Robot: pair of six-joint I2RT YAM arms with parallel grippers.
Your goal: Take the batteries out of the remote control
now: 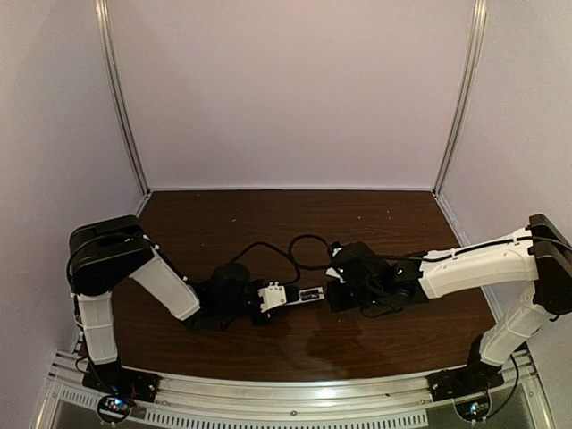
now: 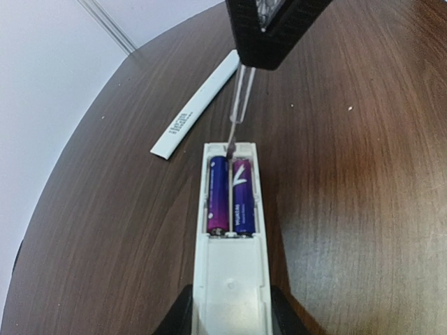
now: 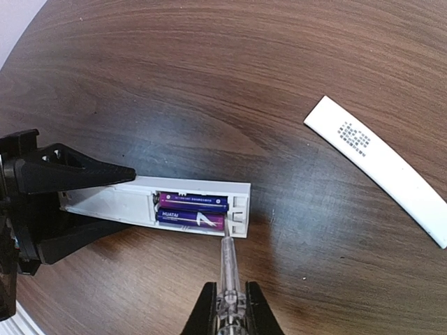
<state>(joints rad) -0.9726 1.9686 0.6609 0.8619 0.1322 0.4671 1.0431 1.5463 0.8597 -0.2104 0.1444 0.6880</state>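
Note:
My left gripper (image 2: pixel 232 315) is shut on the near end of the white remote control (image 2: pixel 232 279), which is held up above the brown table with its back open. Two purple-blue batteries (image 2: pixel 218 192) (image 2: pixel 242 197) sit side by side in the compartment. In the right wrist view the same batteries (image 3: pixel 192 202) lie in the remote control (image 3: pixel 105 202). My right gripper (image 3: pixel 229 307) is shut on a clear-handled screwdriver (image 3: pixel 228 269). Its metal tip rests in the compartment at the end of the nearer battery. In the top view both grippers meet at the table's middle, left gripper (image 1: pixel 268 299) facing right gripper (image 1: pixel 335 290).
The remote's thin white back cover (image 3: pixel 380 164) lies loose on the table beyond the remote, printed side up; it shows as cover (image 2: pixel 195 105) in the left wrist view. Black cables (image 1: pixel 295 250) loop behind the grippers. White walls enclose the table on three sides.

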